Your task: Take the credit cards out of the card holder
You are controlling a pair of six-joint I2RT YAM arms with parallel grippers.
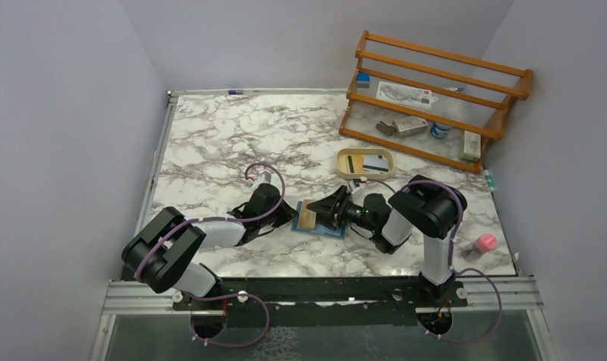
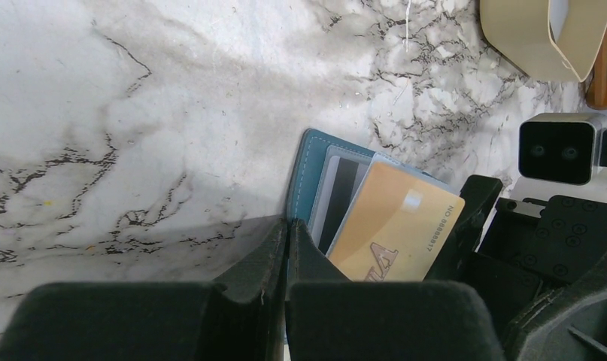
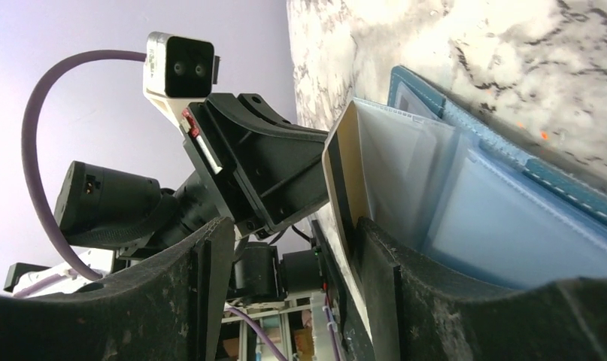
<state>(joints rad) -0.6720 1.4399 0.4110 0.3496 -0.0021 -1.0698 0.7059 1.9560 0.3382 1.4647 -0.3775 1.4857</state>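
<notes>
Danger now is slipping. My left pincer (image 2: 286,252) is pressed together on the edge of the card holder (image 2: 304,173), which lies open just ahead of it. My right pincer (image 3: 292,233) is spread, with the yellow-orange card (image 3: 334,162) between its fingers, not squeezed. If it closes crooked, the card may bend, or the holder may pull out of the left pinch.

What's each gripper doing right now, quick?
Left gripper: shut on the edge of the card holder.
Right gripper: open, with the edge of the yellow-orange card between its fingers, not clamped.
</notes>
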